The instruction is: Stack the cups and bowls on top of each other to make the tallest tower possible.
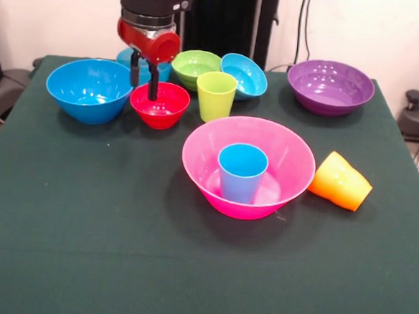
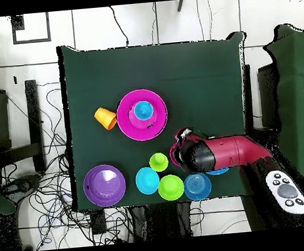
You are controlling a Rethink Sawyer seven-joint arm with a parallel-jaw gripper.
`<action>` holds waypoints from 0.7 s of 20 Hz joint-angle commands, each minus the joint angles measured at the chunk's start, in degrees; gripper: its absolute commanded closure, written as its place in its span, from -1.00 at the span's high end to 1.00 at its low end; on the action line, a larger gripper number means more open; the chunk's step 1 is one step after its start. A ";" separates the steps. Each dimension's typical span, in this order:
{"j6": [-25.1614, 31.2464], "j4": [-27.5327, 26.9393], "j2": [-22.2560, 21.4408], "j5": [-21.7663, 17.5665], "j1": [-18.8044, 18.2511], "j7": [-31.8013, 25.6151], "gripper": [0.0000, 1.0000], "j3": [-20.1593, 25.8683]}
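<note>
Far left in the front view: large blue bowl [image 1: 89, 89] upright on the worktop [image 1: 102, 250], rim up. Just beside it, small red bowl [image 1: 159, 104], with the gripper [image 1: 144, 80] hanging over its near-left rim, one finger dipping inside the bowl and the other outside, jaws apart around the wall and nothing yet pinched. Behind the arm, a sliver of ribbed cyan bowl [image 1: 123, 54], mostly hidden. Next along the back row: lime green bowl [image 1: 194, 66], lime green cup [image 1: 215, 95] upright in front of it, tilted blue bowl [image 1: 245, 75] leaning against its neighbours. Centre: huge pink bowl [image 1: 248, 165] as base of the tower, light blue cup [image 1: 241, 173] standing rim-up inside it; nothing above yet. Right of that: orange cup [image 1: 341, 181] lying on its side, just beside the pink rim. Far right at the back: wide purple bowl [image 1: 330, 86], well apart.

Likely light, stiff, thin-walled plastic, glossy and therefore slippery; best taken by pinching the wall at the rim, one finger inside and one outside. Probably prone to swinging or tilting when lifted from one edge, so a firm, deep bite on the red rim advisable.
</note>
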 commanded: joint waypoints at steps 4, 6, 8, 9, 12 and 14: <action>-0.40 3.29 0.80 -6.07 -3.57 -10.08 1.00 0.66; 1.39 2.95 -0.13 -5.45 -5.15 -11.99 1.00 2.06; 3.75 3.54 -2.12 -4.17 -7.27 -14.73 1.00 3.92; 4.80 3.80 -2.91 -3.63 -8.33 -16.09 1.00 4.76; 8.96 3.35 -4.69 -1.99 -13.15 -22.39 1.00 8.36; 10.98 2.33 -5.07 -1.66 -15.29 -25.01 1.00 9.93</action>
